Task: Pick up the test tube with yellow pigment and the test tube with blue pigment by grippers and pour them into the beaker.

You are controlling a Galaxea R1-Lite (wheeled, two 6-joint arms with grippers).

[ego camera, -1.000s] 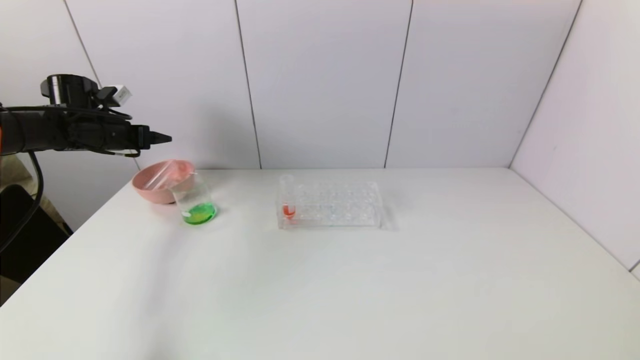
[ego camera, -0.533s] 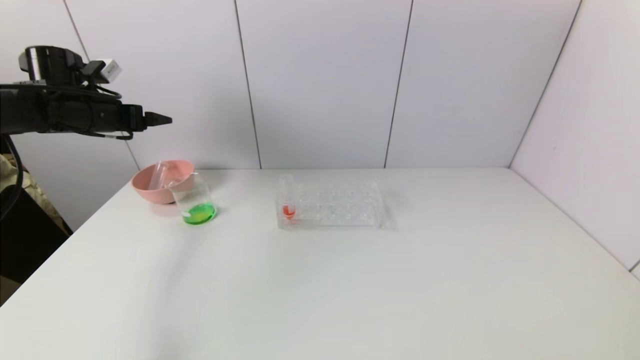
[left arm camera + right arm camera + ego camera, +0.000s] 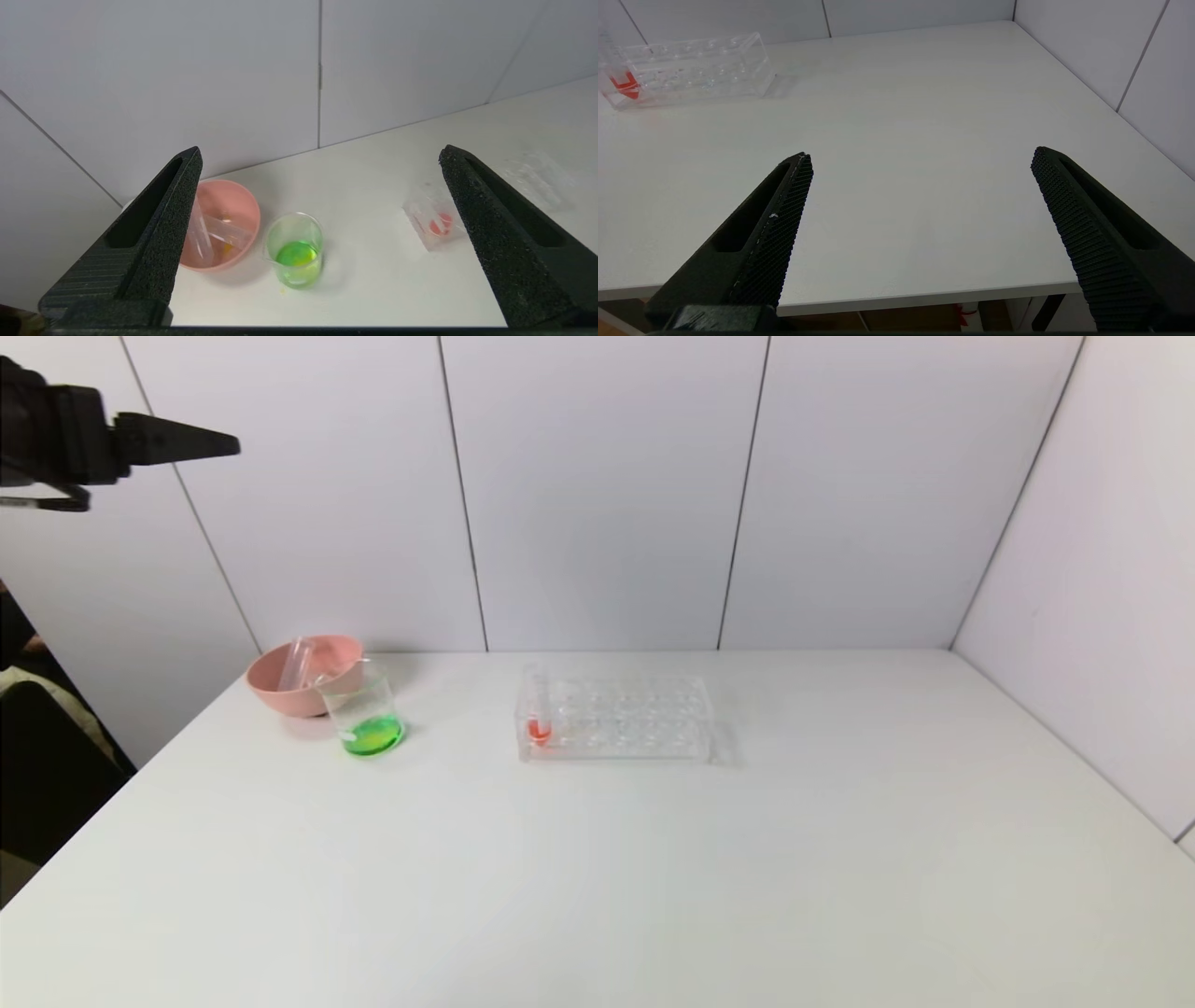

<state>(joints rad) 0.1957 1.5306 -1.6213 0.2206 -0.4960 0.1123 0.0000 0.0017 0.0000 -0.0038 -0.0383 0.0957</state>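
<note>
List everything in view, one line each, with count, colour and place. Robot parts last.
beaker: one, clear, green liquid inside, table's left rear, right beside the bowl
pink bowl: one, left rear corner
test tubes: two, clear, emptied, lying in the bowl
tube rack: one, clear, centre rear
red-liquid tube: one, standing in the rack's left end
table: one, white
left tool: black, open, high above the table's left edge
right tool: black, open, over the table's near edge

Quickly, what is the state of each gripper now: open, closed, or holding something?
Left gripper: open, holding nothing, raised above the pink bowl and beaker.
Right gripper: open, holding nothing.
</note>
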